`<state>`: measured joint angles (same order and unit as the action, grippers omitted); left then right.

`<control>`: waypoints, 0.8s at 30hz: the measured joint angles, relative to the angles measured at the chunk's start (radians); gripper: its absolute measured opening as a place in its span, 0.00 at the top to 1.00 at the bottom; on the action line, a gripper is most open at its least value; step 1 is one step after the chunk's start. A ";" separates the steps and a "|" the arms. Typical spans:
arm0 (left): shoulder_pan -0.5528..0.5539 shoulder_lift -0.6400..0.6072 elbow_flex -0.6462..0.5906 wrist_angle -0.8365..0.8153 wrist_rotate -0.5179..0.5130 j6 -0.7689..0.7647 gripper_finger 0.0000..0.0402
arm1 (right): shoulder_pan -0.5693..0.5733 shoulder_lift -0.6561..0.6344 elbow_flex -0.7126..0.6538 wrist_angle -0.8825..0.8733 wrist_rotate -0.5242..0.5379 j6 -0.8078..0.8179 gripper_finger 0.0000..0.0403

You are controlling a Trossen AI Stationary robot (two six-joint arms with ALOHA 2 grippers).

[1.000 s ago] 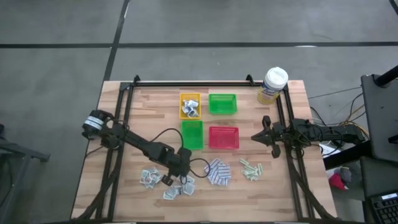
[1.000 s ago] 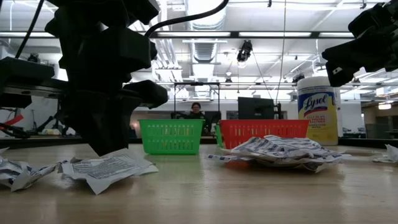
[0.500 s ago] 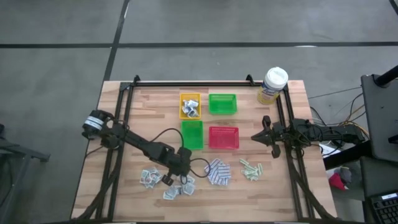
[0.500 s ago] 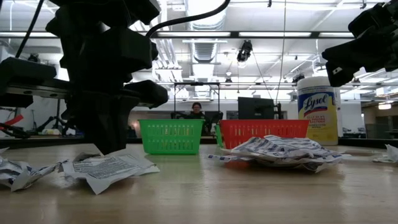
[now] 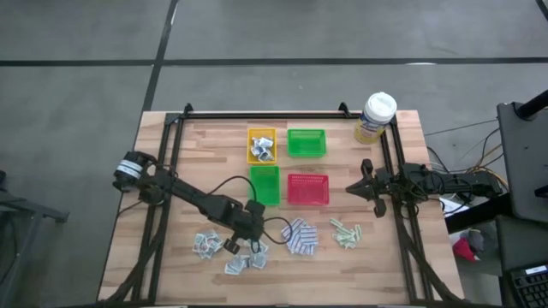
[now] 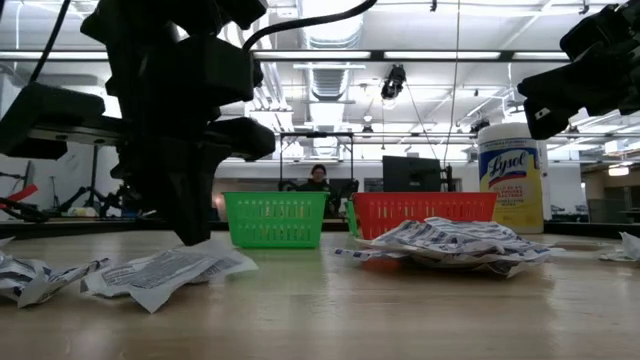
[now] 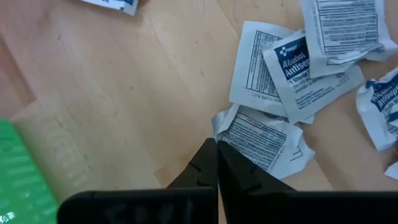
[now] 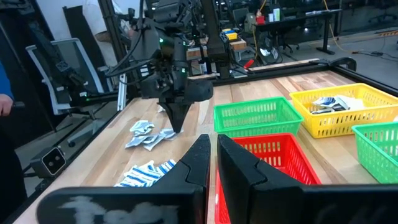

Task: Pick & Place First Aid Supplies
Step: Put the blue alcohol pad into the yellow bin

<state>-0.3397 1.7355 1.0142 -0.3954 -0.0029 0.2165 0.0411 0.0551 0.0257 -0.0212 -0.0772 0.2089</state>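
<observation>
White-grey sachets (image 5: 205, 245) lie scattered near the table's front left, and several more lie in the yellow tray (image 5: 262, 145). Blue-and-white pads (image 5: 300, 235) and pale green strips (image 5: 345, 231) lie to their right. My left gripper (image 5: 242, 236) is shut and low on the table, its tips (image 7: 216, 144) at the edge of one sachet (image 7: 264, 142). It also shows in the low view (image 6: 195, 238). My right gripper (image 5: 353, 187) hovers shut and empty to the right of the red tray (image 5: 307, 189). My left gripper points down with its shut fingertips against the near corner (image 7: 219, 122) of a white sachet. Whether a layer is caught between the fingers I cannot tell. The sachet lies on the table, its corner a little curled (image 6: 170, 268).
Two green trays (image 5: 306, 142) (image 5: 265, 184) stand beside the yellow and red ones at the table's middle. A yellow canister with a white lid (image 5: 375, 117) stands at the far right. A black frame rail (image 5: 265, 112) rims the table. A person sits far behind (image 6: 318, 178).
My left gripper has slid a little toward the table's right edge, low over the sachets, and has just shut. The sachet under its tips lies a little flatter and more spread toward the left.
</observation>
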 joint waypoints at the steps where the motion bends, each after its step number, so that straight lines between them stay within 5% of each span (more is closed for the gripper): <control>1: 0.000 0.000 0.005 -0.011 -0.005 0.000 1.00 | 0.000 0.000 0.000 0.000 0.000 0.000 0.93; 19: 0.001 -0.003 0.169 -0.284 -0.069 -0.007 1.00 | 0.000 0.000 0.000 0.000 0.000 0.000 0.93; 24: -0.009 -0.003 0.160 -0.301 0.011 -0.139 1.00 | 0.000 0.000 0.000 0.000 0.000 0.000 0.93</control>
<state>-0.3489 1.7329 1.1744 -0.6960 0.0085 0.0776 0.0412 0.0551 0.0260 -0.0212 -0.0772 0.2087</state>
